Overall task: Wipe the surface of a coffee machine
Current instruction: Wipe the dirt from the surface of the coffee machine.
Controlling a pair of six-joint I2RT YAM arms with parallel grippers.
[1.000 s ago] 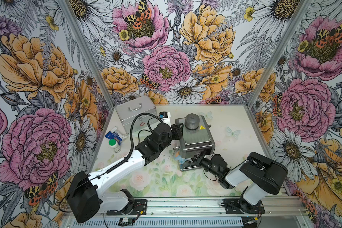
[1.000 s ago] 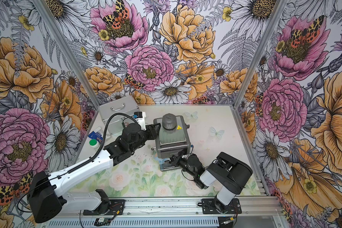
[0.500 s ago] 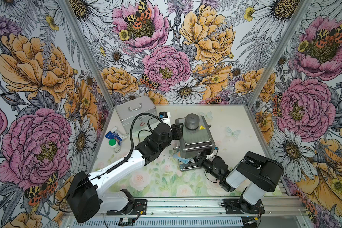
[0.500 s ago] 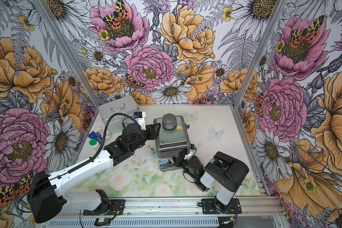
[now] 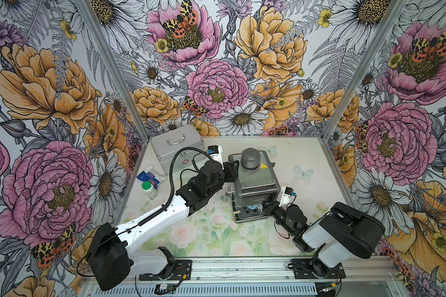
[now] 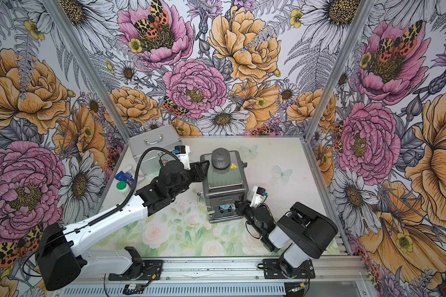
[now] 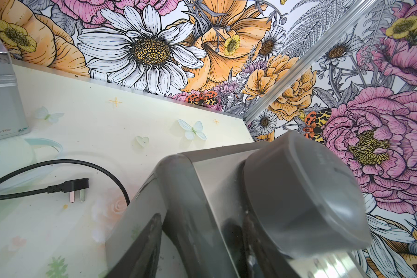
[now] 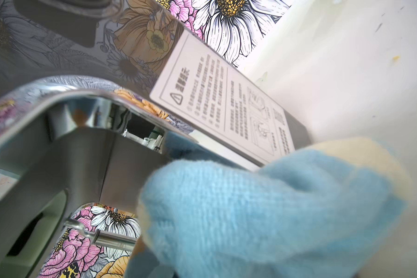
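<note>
The left gripper (image 5: 229, 168) touches the rear left top edge of the coffee machine (image 5: 256, 183), which stands mid-table; whether its jaws clamp it I cannot tell. The right gripper (image 5: 265, 205), jaws closed on a blue cloth (image 8: 263, 216), holds it under the machine's front overhang, above the drip tray (image 5: 247, 218). The table (image 5: 204, 236) bears a pale flower print, with floral walls (image 5: 216, 77) around.

The right gripper (image 5: 265, 205) has drawn the blue cloth (image 5: 252, 207) slightly rightward across the coffee machine (image 5: 255, 183) front.
</note>
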